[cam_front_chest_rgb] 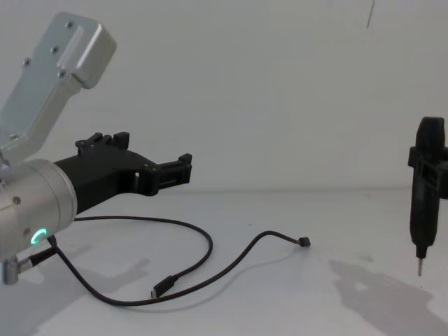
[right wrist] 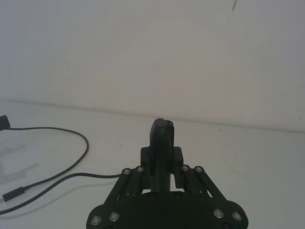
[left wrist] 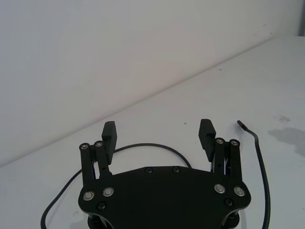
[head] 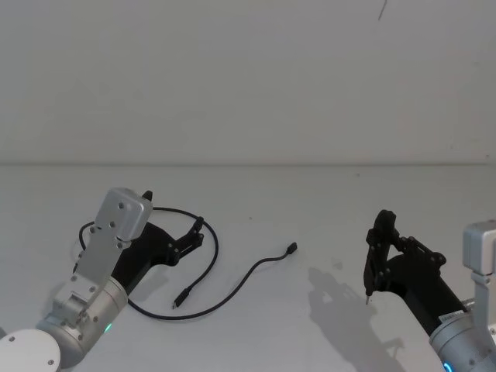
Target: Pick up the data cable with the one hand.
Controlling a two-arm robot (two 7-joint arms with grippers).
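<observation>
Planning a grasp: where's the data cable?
Head view: the data cable lies looped on the table, left of centre, beneath the left gripper; right gripper parked far right.

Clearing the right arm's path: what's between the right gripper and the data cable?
Bare table, seen in head view, between right gripper and data cable.

A plain white wall (head: 232,77) rises behind a white tabletop (head: 325,194) under soft, even light.

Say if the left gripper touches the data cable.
Apart. Chest view: left gripper hangs open, clear above the data cable on the table; right gripper idles aside.
</observation>
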